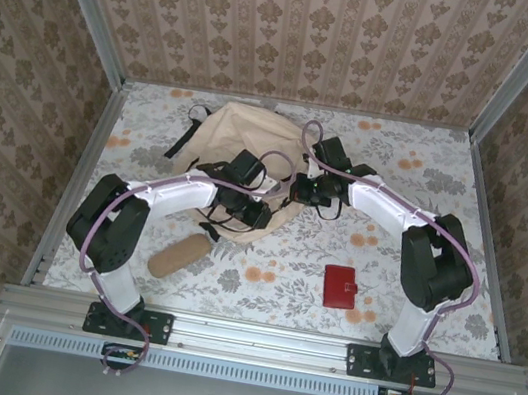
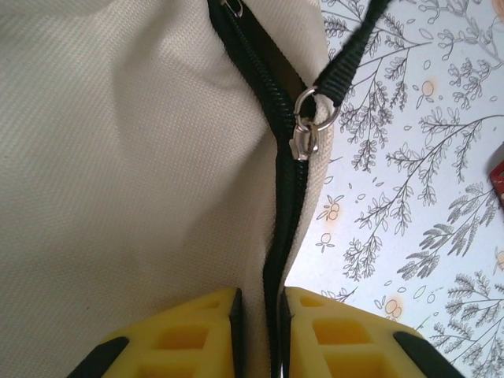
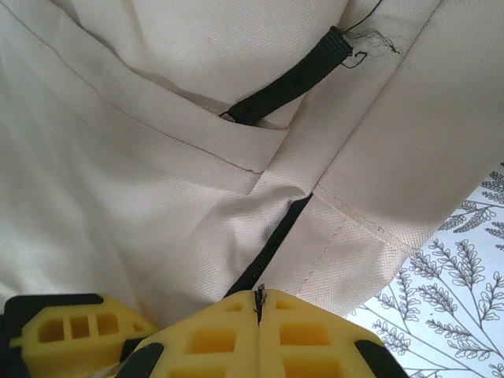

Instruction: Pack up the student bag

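Bag (image 1: 243, 131) lies mid-table toward the back, with both arms on it.
Left gripper (image 2: 261, 309): jaws narrow, pinching the zip seam below the slider (image 2: 304, 143).
Right gripper (image 3: 258, 305): jaws pressed together at the bag's cloth, with a thin black bit between the tips; cannot tell what it is.
Judgement: use the left as anchor with the seam taut. Draw the slider's strap (image 2: 346, 55) along the zip line, not upward, or the cloth may bunch and jam.
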Controlling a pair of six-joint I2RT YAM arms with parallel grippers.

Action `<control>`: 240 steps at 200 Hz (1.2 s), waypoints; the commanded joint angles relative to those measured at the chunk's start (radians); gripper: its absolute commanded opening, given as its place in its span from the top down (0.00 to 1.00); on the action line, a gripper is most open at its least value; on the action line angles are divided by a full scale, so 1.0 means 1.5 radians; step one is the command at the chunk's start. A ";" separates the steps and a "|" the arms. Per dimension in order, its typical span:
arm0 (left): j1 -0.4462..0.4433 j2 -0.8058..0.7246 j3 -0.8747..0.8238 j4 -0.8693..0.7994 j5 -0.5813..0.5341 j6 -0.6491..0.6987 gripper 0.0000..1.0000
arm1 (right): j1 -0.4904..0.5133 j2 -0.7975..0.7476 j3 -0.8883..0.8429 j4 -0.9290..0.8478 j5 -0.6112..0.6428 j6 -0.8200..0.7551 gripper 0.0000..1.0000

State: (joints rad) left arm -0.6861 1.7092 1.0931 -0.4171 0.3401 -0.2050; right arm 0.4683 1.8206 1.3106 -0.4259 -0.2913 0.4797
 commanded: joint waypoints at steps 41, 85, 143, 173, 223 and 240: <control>-0.009 0.000 -0.031 -0.071 -0.004 0.038 0.94 | -0.006 0.068 0.085 -0.023 0.137 0.022 1.00; -0.010 -0.005 -0.042 -0.077 -0.005 0.038 0.97 | -0.010 0.082 0.108 -0.036 0.258 0.053 1.00; -0.008 -0.026 -0.041 -0.065 0.027 0.036 0.96 | -0.012 0.056 0.102 -0.047 0.342 0.086 1.00; -0.003 -0.054 -0.023 -0.050 0.064 0.013 0.82 | -0.012 0.005 0.048 -0.018 0.301 0.080 1.00; 0.040 -0.091 0.033 -0.031 0.112 -0.082 0.41 | -0.026 -0.067 -0.026 -0.028 0.260 0.056 1.00; 0.053 -0.108 0.046 -0.029 0.096 -0.106 0.36 | -0.047 -0.085 -0.045 -0.030 0.268 0.051 1.00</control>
State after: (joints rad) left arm -0.6319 1.6077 1.1099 -0.4458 0.4614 -0.2874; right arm 0.4385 1.7500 1.2854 -0.4671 0.0555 0.5785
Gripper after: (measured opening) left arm 0.622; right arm 0.062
